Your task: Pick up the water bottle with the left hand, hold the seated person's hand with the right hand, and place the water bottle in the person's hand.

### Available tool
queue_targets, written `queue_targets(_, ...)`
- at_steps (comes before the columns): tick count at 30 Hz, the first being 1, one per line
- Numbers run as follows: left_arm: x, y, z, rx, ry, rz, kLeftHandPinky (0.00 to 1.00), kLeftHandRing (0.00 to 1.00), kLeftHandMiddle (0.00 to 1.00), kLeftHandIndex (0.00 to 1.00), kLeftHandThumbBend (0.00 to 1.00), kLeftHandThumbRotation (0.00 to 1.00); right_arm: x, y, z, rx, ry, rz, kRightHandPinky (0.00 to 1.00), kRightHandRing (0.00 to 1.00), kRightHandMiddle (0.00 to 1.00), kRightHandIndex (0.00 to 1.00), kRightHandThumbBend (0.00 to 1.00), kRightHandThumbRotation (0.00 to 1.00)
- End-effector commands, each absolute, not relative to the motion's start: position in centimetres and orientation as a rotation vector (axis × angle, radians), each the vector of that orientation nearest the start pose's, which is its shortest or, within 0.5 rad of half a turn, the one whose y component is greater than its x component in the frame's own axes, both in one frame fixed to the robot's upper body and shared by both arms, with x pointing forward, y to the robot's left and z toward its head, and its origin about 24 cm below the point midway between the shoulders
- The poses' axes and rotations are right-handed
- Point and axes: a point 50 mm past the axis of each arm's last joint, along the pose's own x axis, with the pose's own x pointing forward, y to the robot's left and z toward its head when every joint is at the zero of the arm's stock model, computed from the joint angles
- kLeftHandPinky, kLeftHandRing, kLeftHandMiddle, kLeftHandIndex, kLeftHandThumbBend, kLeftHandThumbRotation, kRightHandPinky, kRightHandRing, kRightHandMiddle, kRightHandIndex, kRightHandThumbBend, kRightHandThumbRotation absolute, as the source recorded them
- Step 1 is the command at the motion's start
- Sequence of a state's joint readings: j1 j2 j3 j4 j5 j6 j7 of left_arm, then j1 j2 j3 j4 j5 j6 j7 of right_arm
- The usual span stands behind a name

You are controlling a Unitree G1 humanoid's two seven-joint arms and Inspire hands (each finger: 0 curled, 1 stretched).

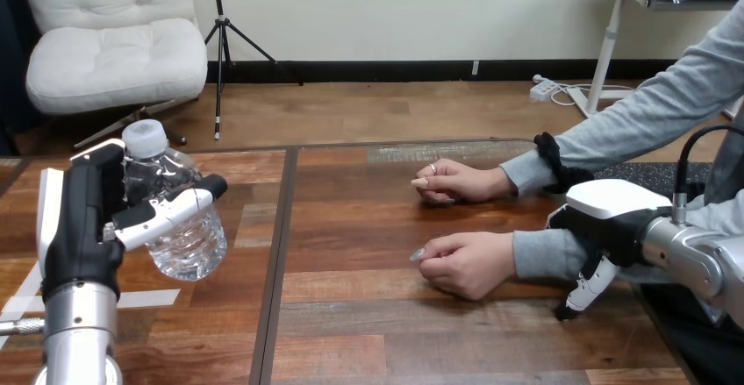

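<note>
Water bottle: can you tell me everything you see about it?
The water bottle is clear, crinkly-looking plastic with ribbed sides and a white cap. It leans, with its cap toward the view's upper left. The robot's left hand grips it, black palm behind it and a white finger curled across its front. It seems to hang just above the wooden table, at the view's left.

- Left arm (79,328): rises from the bottom left, forearm near vertical.
- Left hand (81,227): upright, fingers (167,211) wrapped round the water bottle (186,249), holding it aloft.
- Right arm (693,258): enters at the right edge, reaching left.
- Right hand (610,218): back up, over the person's forearm (544,253); contact unclear.
</note>
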State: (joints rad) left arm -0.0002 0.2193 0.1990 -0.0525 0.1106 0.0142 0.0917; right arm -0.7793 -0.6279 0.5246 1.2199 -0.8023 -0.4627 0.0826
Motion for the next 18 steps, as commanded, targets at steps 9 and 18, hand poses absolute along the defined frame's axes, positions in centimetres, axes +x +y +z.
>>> queue_targets(9,25.28,23.63,10.46,0.339,-0.226,0.287,0.32,0.38,0.42,0.43,0.67,0.00,35.64,-24.84,5.40,-1.619,0.228,0.573,0.53,0.64,0.67,0.66,1.00,0.28)
queue_targets(18,25.23,23.59,10.46,0.338,-0.230,0.287,0.32,0.38,0.42,0.43,0.67,0.00,35.64,-24.72,5.20,-1.621,0.229,0.566,0.49,0.58,0.63,0.62,1.00,0.28)
